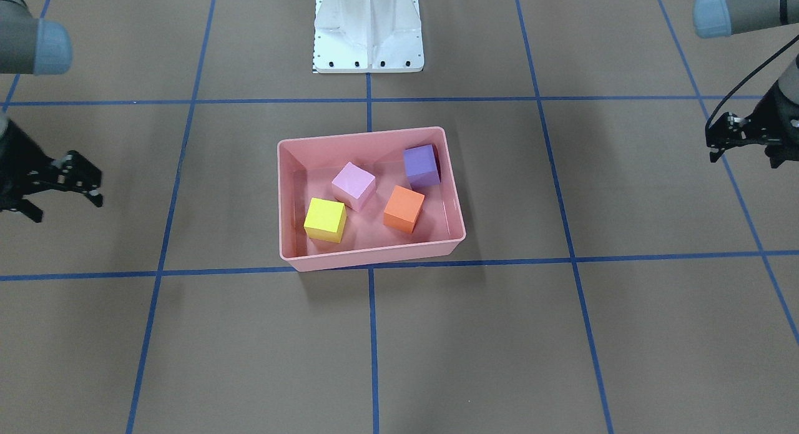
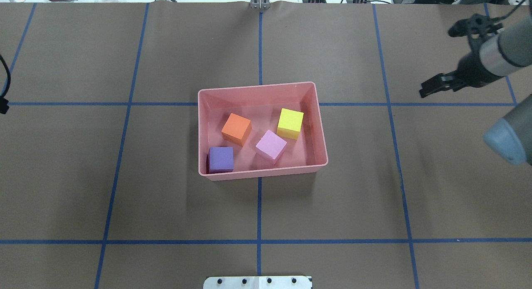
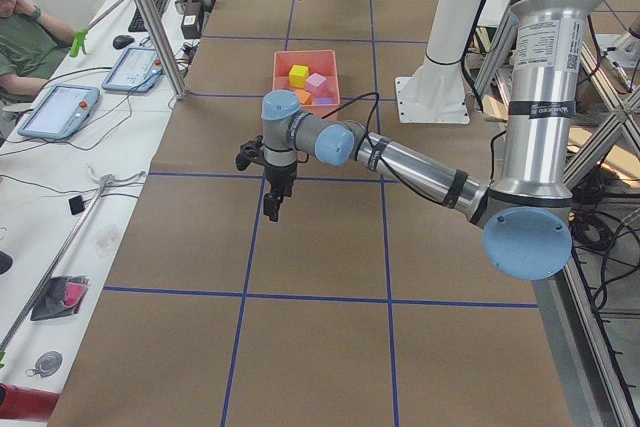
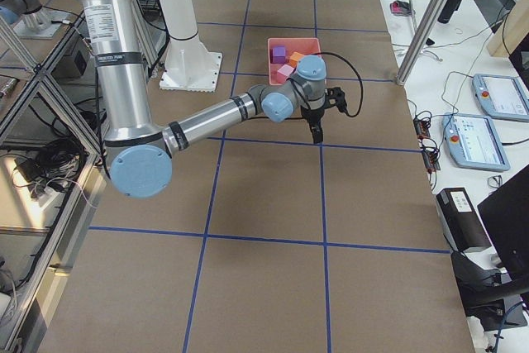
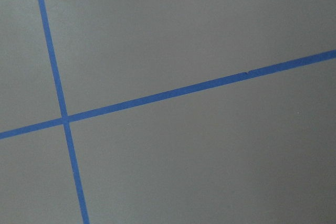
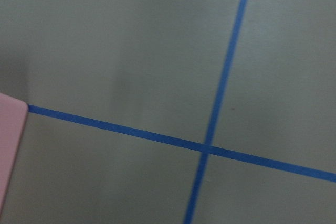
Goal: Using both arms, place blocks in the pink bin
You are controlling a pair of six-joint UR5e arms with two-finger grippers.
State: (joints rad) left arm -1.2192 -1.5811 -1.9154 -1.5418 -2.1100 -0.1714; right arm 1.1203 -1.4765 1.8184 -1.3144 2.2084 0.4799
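The pink bin [image 1: 374, 259] sits at the table's middle. All four blocks lie inside it, apart from each other: yellow [image 1: 324, 219], pale pink [image 1: 353, 184], orange [image 1: 403, 209] and purple [image 1: 421, 165] in a corner. My left gripper [image 1: 744, 161] hangs over bare table far to the bin's side, open and empty. My right gripper [image 1: 65, 209] hangs on the opposite side, open and empty; it also shows in the overhead view [image 2: 432, 87]. The bin's corner [image 6: 8, 145] shows at the right wrist view's left edge. The left wrist view shows only table and tape.
The white base pedestal [image 1: 368, 28] stands behind the bin. Blue tape lines [image 2: 259, 206] grid the brown table. A side bench with tablets [image 3: 60, 112] and a seated person [image 3: 25, 37] runs along the table's far long edge.
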